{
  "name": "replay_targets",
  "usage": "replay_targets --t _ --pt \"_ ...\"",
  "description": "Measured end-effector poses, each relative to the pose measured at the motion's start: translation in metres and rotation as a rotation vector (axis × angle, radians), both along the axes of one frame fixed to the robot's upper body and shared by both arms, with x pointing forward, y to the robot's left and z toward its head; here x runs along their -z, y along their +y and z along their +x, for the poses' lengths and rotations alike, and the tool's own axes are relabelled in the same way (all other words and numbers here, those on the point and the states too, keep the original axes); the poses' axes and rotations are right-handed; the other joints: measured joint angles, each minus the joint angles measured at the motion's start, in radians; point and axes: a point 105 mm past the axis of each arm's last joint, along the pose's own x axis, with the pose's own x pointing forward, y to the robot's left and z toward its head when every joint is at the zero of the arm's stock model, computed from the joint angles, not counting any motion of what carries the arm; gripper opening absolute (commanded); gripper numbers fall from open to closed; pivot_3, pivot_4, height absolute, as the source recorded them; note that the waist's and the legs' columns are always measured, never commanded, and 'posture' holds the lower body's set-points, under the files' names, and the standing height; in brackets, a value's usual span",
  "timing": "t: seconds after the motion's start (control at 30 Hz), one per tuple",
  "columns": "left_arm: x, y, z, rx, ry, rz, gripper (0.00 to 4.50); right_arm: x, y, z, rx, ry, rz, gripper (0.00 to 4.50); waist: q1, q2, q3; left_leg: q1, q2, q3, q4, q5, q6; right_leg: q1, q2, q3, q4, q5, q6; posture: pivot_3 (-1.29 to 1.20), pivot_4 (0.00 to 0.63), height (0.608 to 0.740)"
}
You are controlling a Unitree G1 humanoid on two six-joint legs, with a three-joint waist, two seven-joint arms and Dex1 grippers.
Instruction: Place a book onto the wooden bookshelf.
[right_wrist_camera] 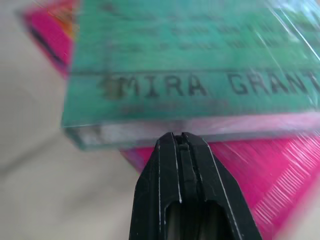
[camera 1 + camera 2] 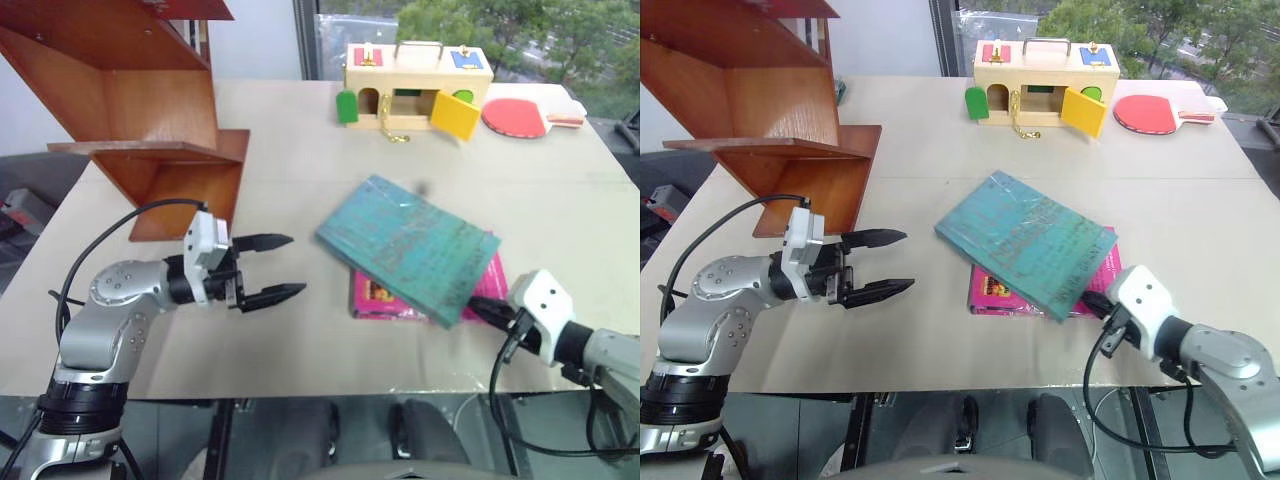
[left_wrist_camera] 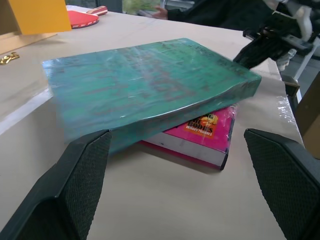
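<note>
On the table (image 2: 300,170), the book (image 2: 405,245) lies diagonally between the open left gripper (image 2: 272,268) and the closed, empty right gripper (image 2: 480,308), which is nearer.

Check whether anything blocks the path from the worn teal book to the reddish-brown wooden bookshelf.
Nothing visible does: bare tabletop lies between the worn teal book and the reddish-brown wooden bookshelf. The open left hand sits nearer the robot, beside that path.

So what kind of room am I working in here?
Probably an indoor lab or demo room, not a home: a wide beige table beside a big window onto trees, carrying a reddish-brown wooden bookshelf, a pale wooden latch box with coloured doors and a red table-tennis paddle.
</note>
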Motion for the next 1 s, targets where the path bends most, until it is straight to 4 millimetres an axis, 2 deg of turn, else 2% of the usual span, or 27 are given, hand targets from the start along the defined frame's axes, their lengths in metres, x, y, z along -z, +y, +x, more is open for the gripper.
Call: replay_targets --t 0.13,0.23,0.3,0.33,0.43,0.5,0.53,0.57,0.67,0.77,0.8,0.9,1.0 --pt "0.004 0.0 -0.002 -0.002 0.015 0.001 4.5 0.006 0.017 -0.007 -0.056 0.031 0.041 0.01 0.003 0.0 0.0 0.0 0.0 0.0 0.0 0.0 0.0 0.0 0.0 0.0 0.0 0.0 0.0 0.0 0.15 0.74" --pt "0.004 -0.001 -0.004 0.001 0.015 0.002 4.5 0.002 0.018 -0.015 -0.071 0.036 0.057 0.01 0.003 0.0 0.0 0.0 0.0 0.0 0.0 0.0 0.0 0.0 0.0 -0.001 0.0 0.0 0.0 0.0 0.15 0.74" --pt "0.006 -0.001 -0.006 0.002 0.022 0.004 4.5 -0.003 0.012 -0.019 -0.057 0.047 0.078 0.01 0.002 0.0 0.0 0.0 0.0 0.0 0.0 0.0 0.0 0.0 0.0 0.0 0.0 0.0 0.0 0.0 0.15 0.74" --pt "0.008 -0.001 -0.006 -0.008 0.03 0.001 4.5 -0.014 0.005 -0.019 -0.036 0.03 0.106 0.01 0.001 0.0 0.0 0.0 0.0 0.0 0.0 0.0 0.0 0.001 0.0 0.0 0.0 0.0 0.0 0.0 0.15 0.74" --pt "0.01 -0.002 -0.006 -0.018 0.036 -0.013 4.5 -0.039 0.0 -0.011 -0.005 -0.022 0.174 0.01 -0.005 0.0 0.0 0.002 0.0 0.0 0.0 0.0 0.0 0.001 0.0 0.0 0.001 0.0 0.0 0.0 0.15 0.74" --pt "0.011 -0.005 -0.004 -0.028 0.034 -0.032 4.5 -0.076 -0.003 0.014 0.057 -0.147 0.246 0.01 -0.014 0.0 0.0 0.002 0.0 0.0 0.001 0.0 0.0 0.001 0.0 0.001 0.001 0.001 0.0 0.0 0.15 0.74" --pt "0.01 -0.01 -0.004 -0.019 0.029 -0.042 4.5 -0.096 -0.011 0.033 0.138 -0.217 0.247 0.01 -0.015 0.0 0.0 0.002 0.0 -0.001 0.001 0.001 -0.001 0.001 0.0 0.0 0.001 0.001 -0.002 0.0 0.15 0.74" --pt "0.01 -0.012 -0.004 -0.015 0.027 -0.042 4.5 -0.098 -0.015 0.037 0.165 -0.223 0.238 0.01 -0.016 -0.001 0.0 0.002 0.0 -0.001 0.001 0.001 -0.001 0.001 0.0 0.0 0.001 0.001 -0.002 0.0 0.15 0.74" --pt "0.011 -0.017 -0.006 -0.005 0.029 -0.042 4.5 -0.105 -0.036 0.08 0.341 -0.241 0.128 0.01 -0.018 -0.001 0.0 0.0 0.0 -0.001 0.0 0.001 -0.001 0.0 0.0 0.0 0.001 0.001 -0.002 0.0 0.15 0.74" --pt "0.012 -0.019 -0.007 0.001 0.029 -0.045 4.5 -0.099 -0.049 0.11 0.444 -0.191 0.117 0.01 -0.016 -0.001 0.0 -0.001 0.0 -0.001 -0.001 0.003 -0.005 -0.002 0.0 -0.001 0.0 0.001 -0.003 0.0 0.15 0.74" --pt "0.011 -0.019 -0.008 0.007 0.035 -0.059 4.5 -0.092 -0.048 0.131 0.471 -0.162 0.091 0.01 -0.019 0.0 0.0 -0.002 0.0 0.0 -0.001 0.003 -0.005 -0.003 0.0 0.0 0.0 0.001 -0.003 0.0 0.15 0.74" --pt "0.006 -0.024 -0.013 0.048 0.03 -0.09 4.5 -0.074 -0.048 0.165 0.506 -0.113 0.014 0.01 -0.028 0.0 0.0 -0.006 0.0 0.004 -0.001 0.003 -0.005 -0.008 0.001 0.003 0.0 0.001 -0.003 0.0 0.15 0.74" --pt "0.004 -0.026 -0.018 0.067 0.031 -0.101 4.5 -0.05 -0.039 0.173 0.446 -0.034 -0.028 0.01 -0.024 0.0 0.0 -0.014 0.0 0.003 -0.001 0.003 -0.005 -0.016 0.002 0.002 0.001 0.001 -0.003 0.0 0.15 0.74"
